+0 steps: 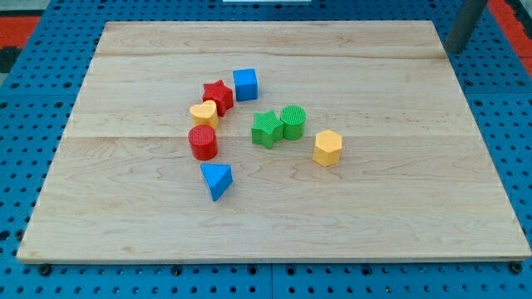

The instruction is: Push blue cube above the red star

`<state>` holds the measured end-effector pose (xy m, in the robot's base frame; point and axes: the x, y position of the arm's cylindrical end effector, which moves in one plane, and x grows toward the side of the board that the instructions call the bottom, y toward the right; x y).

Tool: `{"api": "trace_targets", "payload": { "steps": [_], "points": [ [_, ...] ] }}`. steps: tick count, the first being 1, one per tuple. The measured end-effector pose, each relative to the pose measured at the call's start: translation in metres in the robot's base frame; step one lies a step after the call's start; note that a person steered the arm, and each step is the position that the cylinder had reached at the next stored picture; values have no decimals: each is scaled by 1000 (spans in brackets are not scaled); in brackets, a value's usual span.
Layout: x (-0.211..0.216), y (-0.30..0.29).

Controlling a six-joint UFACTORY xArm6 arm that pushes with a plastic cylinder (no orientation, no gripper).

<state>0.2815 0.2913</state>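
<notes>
Camera view: the blue cube (245, 85) sits touching the right side of the red star (218, 95), slightly higher, so it needs nudging leftward to end above it. A yellow heart (204, 113) and red cylinder (203, 142) trail below the star. My tip (456, 50) rests at the board's top-right corner, well apart from every block; the rod has no jaws to open or close.

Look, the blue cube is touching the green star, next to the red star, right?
Not quite. In the camera view the blue cube is not touching the green star; there is bare board between them. It does sit right next to the red star, on that star's right in the view. My tip is far off, at the board's top right corner.
</notes>
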Motion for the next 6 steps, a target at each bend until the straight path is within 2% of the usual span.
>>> {"api": "trace_targets", "payload": {
  "steps": [1,2,4,5,6],
  "points": [
    [11,-56],
    [10,-148],
    [59,-279],
    [70,-329],
    [75,-351]
  ]
}}
